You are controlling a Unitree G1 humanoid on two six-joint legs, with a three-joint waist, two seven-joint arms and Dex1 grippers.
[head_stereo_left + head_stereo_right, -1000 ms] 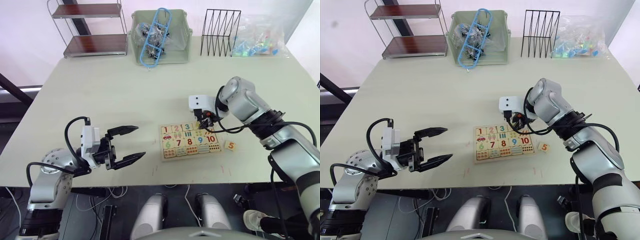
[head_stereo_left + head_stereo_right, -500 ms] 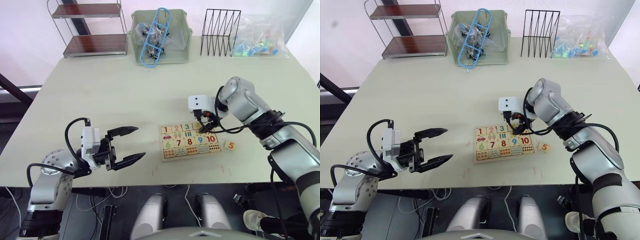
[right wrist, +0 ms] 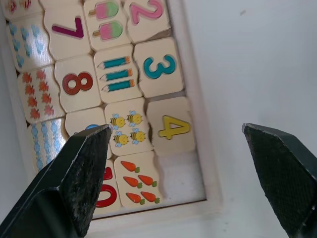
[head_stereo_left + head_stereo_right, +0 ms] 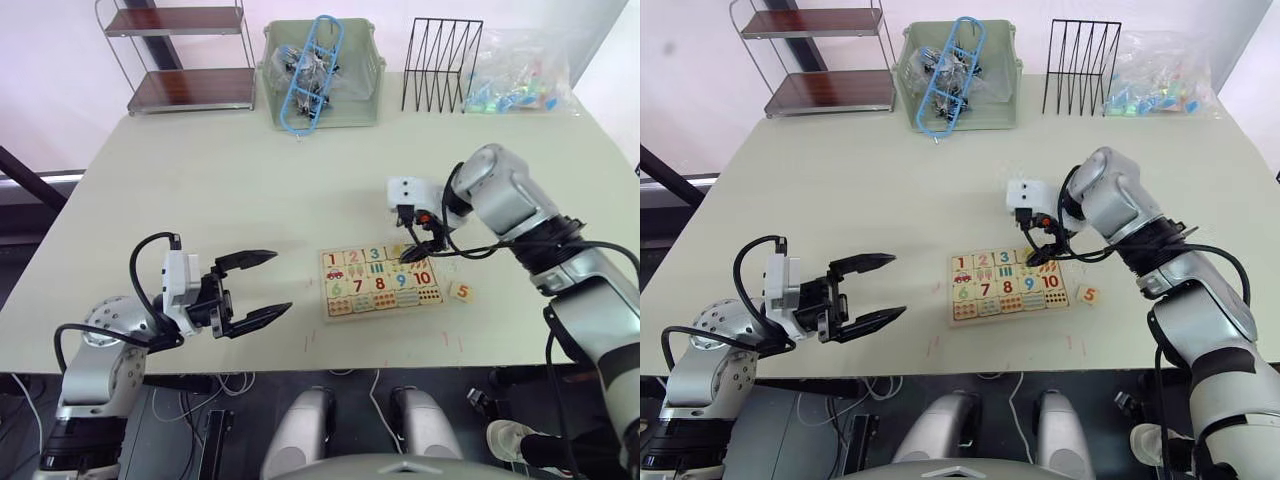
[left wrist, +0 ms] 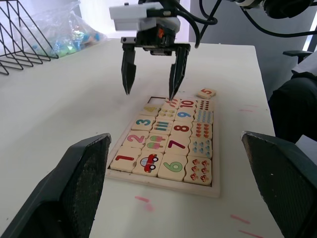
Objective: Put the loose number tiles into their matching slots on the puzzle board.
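My right claw has lifted off the pale wooden puzzle board, jaws apart and empty, the yellow 4 tile seated, leaving the orange 5 tile outside beside the frame.

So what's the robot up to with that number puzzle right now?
It is filling the puzzle board with number tiles. The right gripper hangs open and empty just above the board's far end, over the 4 tile, which lies in its slot. Tiles 1, 2 and 3 sit in the same row, and the last slot is empty. The 5 tile lies loose on the table beside the board. The left gripper is open, off to the side.
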